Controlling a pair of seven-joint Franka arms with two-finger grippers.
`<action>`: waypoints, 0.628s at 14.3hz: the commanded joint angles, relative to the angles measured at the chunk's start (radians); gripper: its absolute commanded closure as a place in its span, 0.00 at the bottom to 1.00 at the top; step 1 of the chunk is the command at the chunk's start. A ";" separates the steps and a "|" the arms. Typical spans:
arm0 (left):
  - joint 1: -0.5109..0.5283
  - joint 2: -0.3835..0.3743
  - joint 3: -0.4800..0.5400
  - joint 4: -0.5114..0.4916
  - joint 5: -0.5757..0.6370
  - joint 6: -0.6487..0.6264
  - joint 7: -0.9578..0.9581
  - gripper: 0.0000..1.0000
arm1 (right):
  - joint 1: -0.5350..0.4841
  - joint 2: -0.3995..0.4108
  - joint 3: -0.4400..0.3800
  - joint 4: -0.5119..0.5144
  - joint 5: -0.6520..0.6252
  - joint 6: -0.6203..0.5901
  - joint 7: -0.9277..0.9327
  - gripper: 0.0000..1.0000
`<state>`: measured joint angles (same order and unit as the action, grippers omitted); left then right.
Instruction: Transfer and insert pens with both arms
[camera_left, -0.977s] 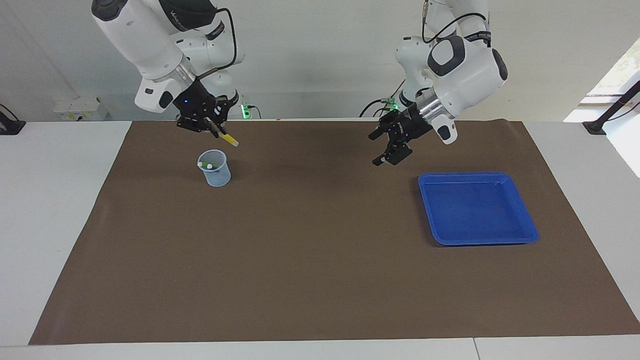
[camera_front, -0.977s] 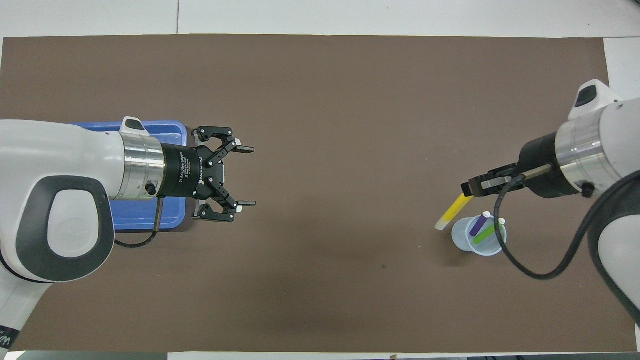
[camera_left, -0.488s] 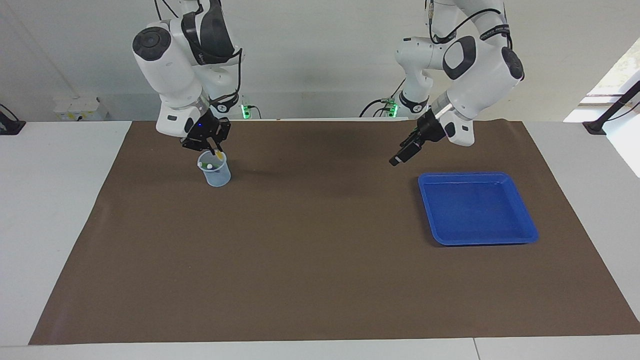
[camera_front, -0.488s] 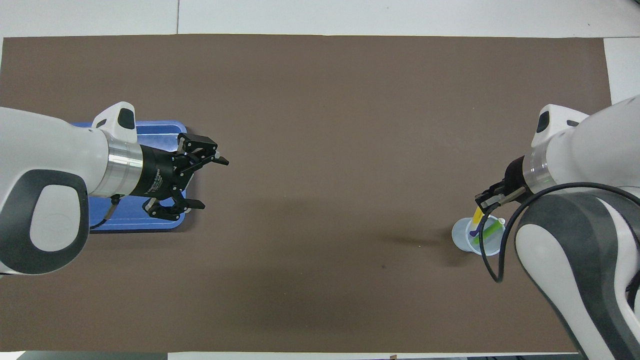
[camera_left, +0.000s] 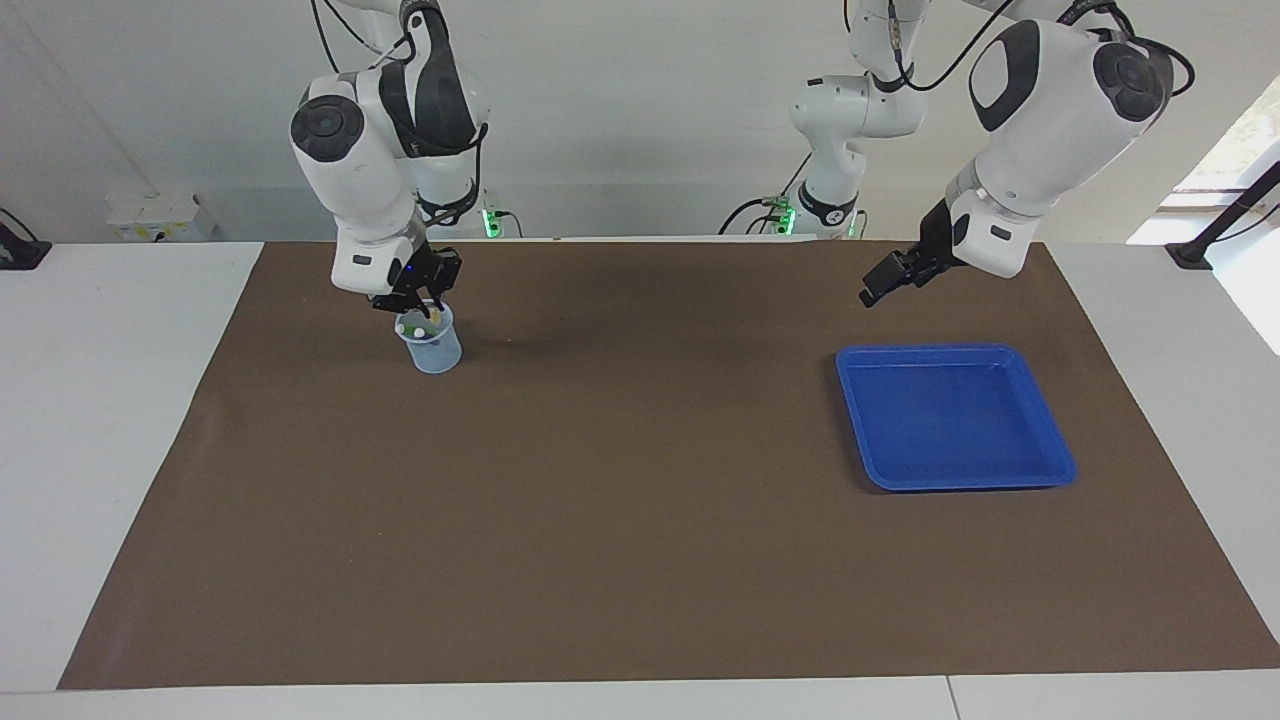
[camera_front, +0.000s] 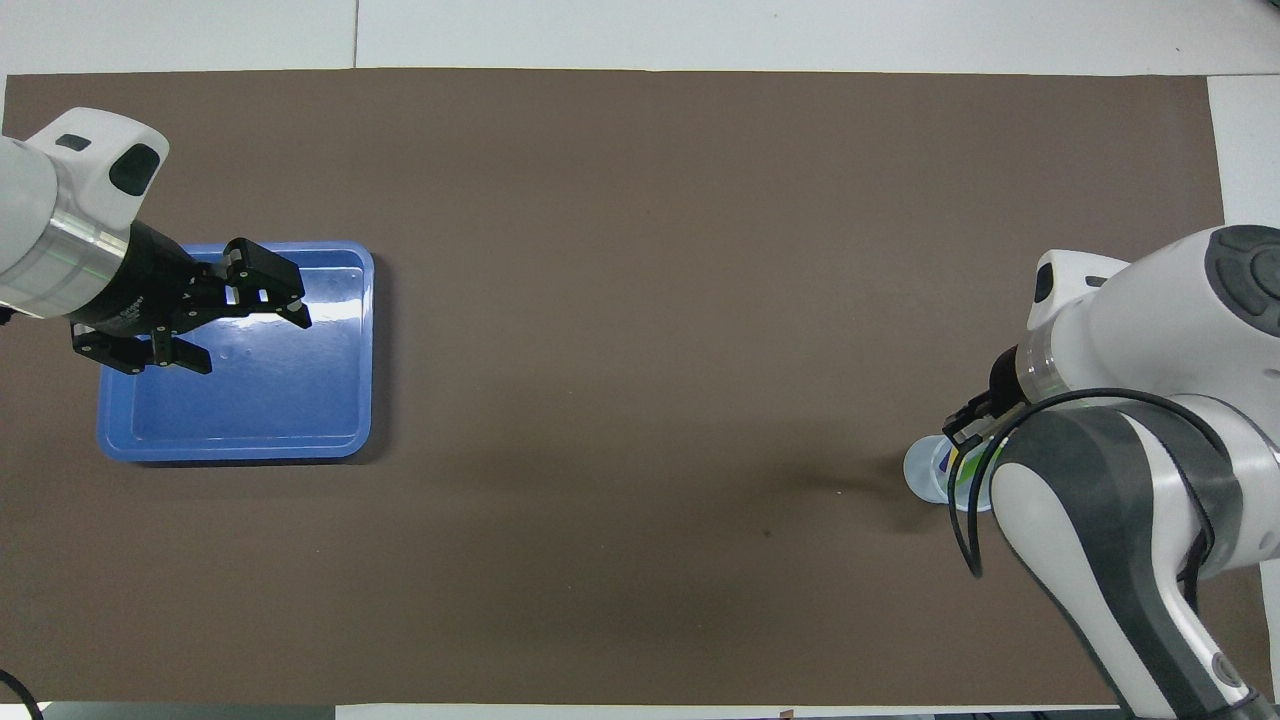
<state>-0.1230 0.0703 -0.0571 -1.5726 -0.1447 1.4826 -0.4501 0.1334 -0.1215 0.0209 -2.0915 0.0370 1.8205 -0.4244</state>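
Since a second ago the right claw has swung down from beside the small translucent pale-blue plastic cup to just over its mouth, carrying the yellow pen from a slanted pose in the air to one with its lower end inside the cup; the left claw has meanwhile drawn away from the middle of the bench toward its own end and risen. The right claw is now clamped on the upper part of the yellow pen, which points steeply down into the cup. In the cup a green pen shows in the overhead view, mostly hidden by the right arm; only a bit of the purple pen can be made out at this moment. The cup stands upright on the brown mat, toward the right arm's end of the bench and near the robots. The left claw hangs in the air with its fingers apart, holding nothing; in the overhead view it covers part of the shallow blue rectangular plastic tray, while the facing view shows it well above the mat. The tray lies flat toward the left arm's end of the bench, with only its bare blue floor showing.
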 joint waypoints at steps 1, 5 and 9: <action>-0.023 0.054 -0.004 0.129 0.118 -0.099 0.146 0.00 | -0.001 -0.026 0.004 -0.062 -0.020 0.074 -0.024 0.92; -0.030 -0.009 -0.001 0.093 0.155 -0.091 0.336 0.00 | -0.012 -0.024 0.002 -0.055 -0.020 0.065 -0.025 0.00; -0.021 -0.085 -0.001 -0.085 0.149 0.071 0.315 0.00 | -0.029 -0.046 -0.002 0.104 -0.019 -0.087 -0.011 0.00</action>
<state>-0.1477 0.0553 -0.0588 -1.5240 -0.0116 1.4570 -0.1444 0.1202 -0.1430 0.0152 -2.0822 0.0358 1.8316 -0.4248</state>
